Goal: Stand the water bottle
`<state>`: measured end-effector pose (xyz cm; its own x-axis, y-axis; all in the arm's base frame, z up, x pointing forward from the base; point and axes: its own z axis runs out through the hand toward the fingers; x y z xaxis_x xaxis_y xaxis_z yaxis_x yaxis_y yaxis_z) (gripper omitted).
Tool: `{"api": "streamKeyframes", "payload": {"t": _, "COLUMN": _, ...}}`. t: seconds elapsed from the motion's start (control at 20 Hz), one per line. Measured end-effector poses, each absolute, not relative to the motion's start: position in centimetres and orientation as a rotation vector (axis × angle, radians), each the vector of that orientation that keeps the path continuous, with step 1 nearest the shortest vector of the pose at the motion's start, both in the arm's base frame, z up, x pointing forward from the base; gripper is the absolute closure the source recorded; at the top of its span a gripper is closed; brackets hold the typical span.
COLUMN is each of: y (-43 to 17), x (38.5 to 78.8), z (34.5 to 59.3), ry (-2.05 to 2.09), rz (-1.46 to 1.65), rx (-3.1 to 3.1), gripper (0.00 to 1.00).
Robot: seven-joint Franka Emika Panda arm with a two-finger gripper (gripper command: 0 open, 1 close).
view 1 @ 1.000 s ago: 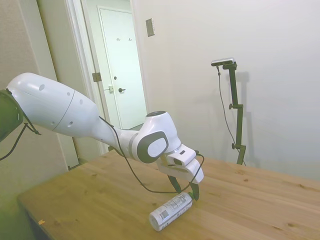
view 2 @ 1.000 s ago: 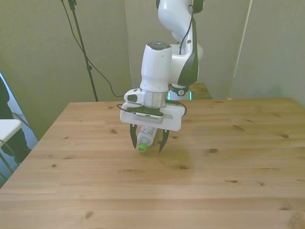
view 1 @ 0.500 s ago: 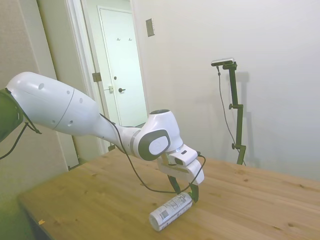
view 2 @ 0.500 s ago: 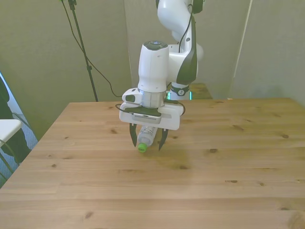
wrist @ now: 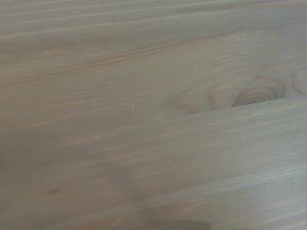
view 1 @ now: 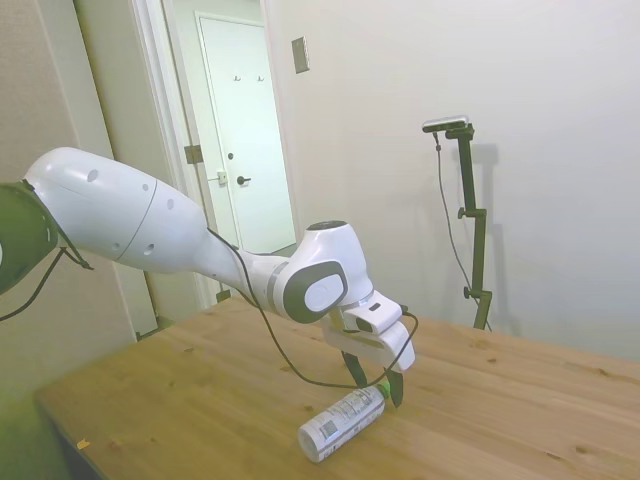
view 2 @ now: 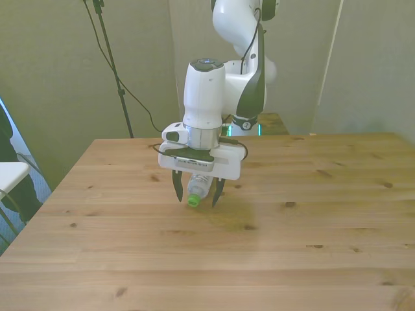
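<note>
One water bottle [view 1: 341,424] lies on its side on the wooden surface [view 2: 292,246], with its green cap [view 2: 193,201] pointing toward the front camera and its flat base toward the side camera. A white label with dark print wraps its clear body. The hand [view 2: 196,194] hangs over the cap end, pointing down, and its two dark fingers [view 2: 177,188] stand spread apart, one on each side of the bottle's neck. In the front view the cap shows in the gap between them, a little nearer the finger on that view's left, and neither finger clearly touches the plastic. The hand is released and grips nothing. In the side view the fingertips reach down to about the level of the bottle's top, just past its neck end. The wrist view shows only blurred wood grain with a knot [wrist: 249,96].

Compared with half a second ago, the bottle lies in the same place and at the same angle. The arm has drifted slightly toward the front view's left, and the hand has tilted a little, so its white body sits less level than before. The fingers are as wide apart as they were.
</note>
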<state>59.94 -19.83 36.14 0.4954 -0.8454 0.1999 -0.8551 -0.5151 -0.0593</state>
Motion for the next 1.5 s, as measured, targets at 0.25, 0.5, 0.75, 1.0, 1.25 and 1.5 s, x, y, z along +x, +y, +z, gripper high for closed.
{"api": "streamKeyframes", "payload": {"t": 0.25, "y": -19.9, "x": 60.3, "z": 35.9, "ry": -1.523, "rz": 0.316, "rx": 2.674, "gripper": 1.00}}
{"api": "streamKeyframes", "payload": {"t": 0.5, "y": -19.9, "x": 60.4, "z": 35.7, "ry": -1.531, "rz": 0.302, "rx": 2.674, "gripper": 1.00}}
{"api": "streamKeyframes", "payload": {"t": 0.75, "y": -19.9, "x": 60.4, "z": 35.6, "ry": -1.540, "rz": 0.290, "rx": 2.682, "gripper": 1.00}}
{"api": "streamKeyframes", "payload": {"t": 1.0, "y": -20.1, "x": 60.3, "z": 35.6, "ry": -1.540, "rz": 0.280, "rx": 2.698, "gripper": 1.00}}
{"api": "streamKeyframes", "payload": {"t": 1.25, "y": -20.7, "x": 60.2, "z": 36.3, "ry": -1.611, "rz": 0.208, "rx": 2.698, "gripper": 1.00}}
{"api": "streamKeyframes", "payload": {"t": 1.5, "y": -20.9, "x": 61.1, "z": 39.3, "ry": -1.785, "rz": 0.271, "rx": 2.620, "gripper": 1.00}}
